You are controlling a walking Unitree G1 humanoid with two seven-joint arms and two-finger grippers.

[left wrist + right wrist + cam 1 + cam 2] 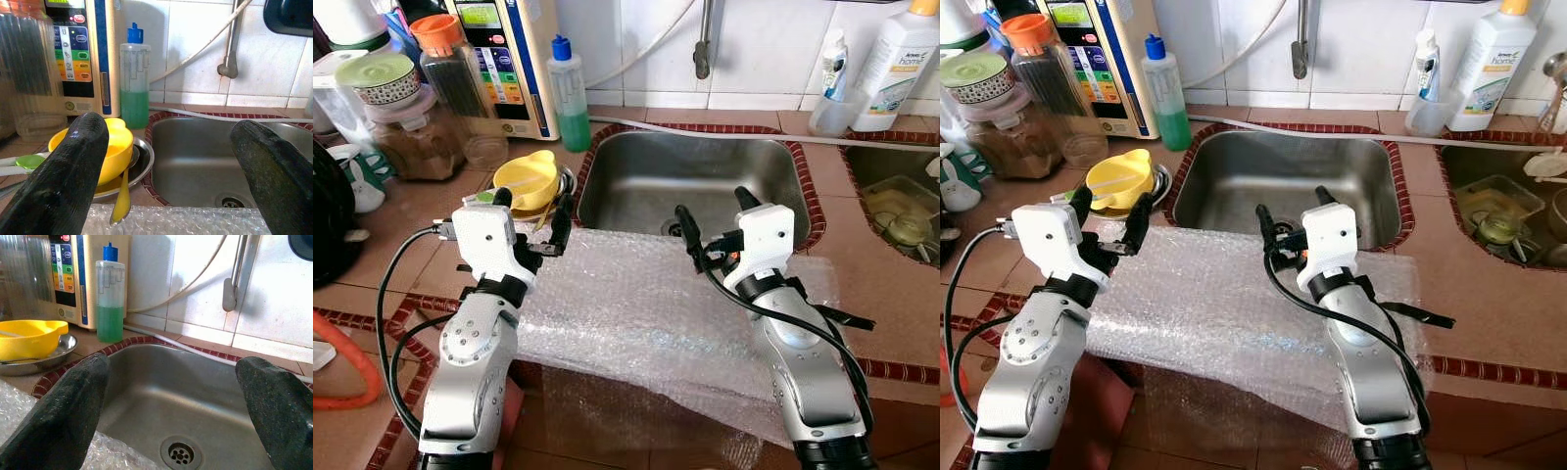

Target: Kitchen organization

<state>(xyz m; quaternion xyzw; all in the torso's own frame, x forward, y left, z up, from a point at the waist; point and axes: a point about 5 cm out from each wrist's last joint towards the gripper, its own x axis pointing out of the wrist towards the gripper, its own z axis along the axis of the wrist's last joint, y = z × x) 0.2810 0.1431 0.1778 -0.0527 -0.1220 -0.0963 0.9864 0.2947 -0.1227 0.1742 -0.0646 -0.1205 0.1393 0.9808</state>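
Tiled kitchen wall behind; terracotta-tiled tabletop (411, 211) with dark red edging running around a stainless steel sink basin (695, 181). At far left, a cluster of clear plastic storage jars (416, 127) is standing near a cream water-purifier unit with coloured buttons (504, 59). Just beside it, a clear squeeze bottle of green liquid with a blue cap (571, 98) is standing upright at the wall. A yellow plastic bowl (527, 179) is sitting in a shallow steel dish (134, 164) at the sink's left rim.

A sheet of clear bubble wrap (626, 304) is lying across the tabletop's front edge, reaching the near rim of the sink and hanging over toward the robot.

Left gripper (530, 217) is hovering over the sheet's left far corner, jaws spread wide, holding nothing. Right gripper (715, 220) is hovering over the sheet's far edge at the sink rim, jaws likewise spread, nothing between them.

At right, a white detergent bottle with a yellow cap (898, 64) is standing at the wall, beside a second sink (891, 191) holding dishes.
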